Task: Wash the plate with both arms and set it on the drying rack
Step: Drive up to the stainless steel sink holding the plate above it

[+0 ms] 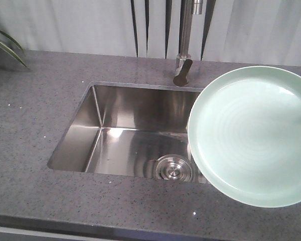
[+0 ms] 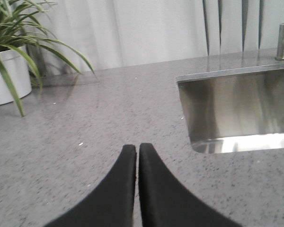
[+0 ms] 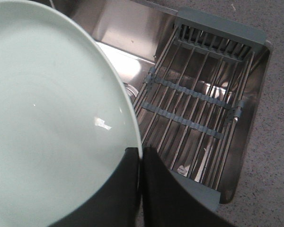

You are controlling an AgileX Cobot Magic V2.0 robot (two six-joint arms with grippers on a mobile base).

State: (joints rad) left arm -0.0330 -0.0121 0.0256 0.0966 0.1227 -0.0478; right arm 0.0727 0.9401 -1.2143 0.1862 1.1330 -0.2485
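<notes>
The pale mint-green plate [image 1: 253,135] hangs tilted in the air over the right part of the sink, close to the front camera. In the right wrist view the plate [image 3: 47,118] fills the left side, and my right gripper [image 3: 141,151] is shut on its rim. Below and to the right of it, the drying rack [image 3: 194,104] of steel wires with blue-grey end pieces lies across the sink. My left gripper [image 2: 137,147] is shut on nothing, low over the grey counter left of the sink. Neither arm shows in the front view.
The steel sink [image 1: 115,135] is set in a grey speckled counter [image 1: 35,125], with a round drain [image 1: 174,169] at its bottom and a tap [image 1: 184,60] behind it. A potted plant in a white pot [image 2: 7,71] stands at the counter's far left.
</notes>
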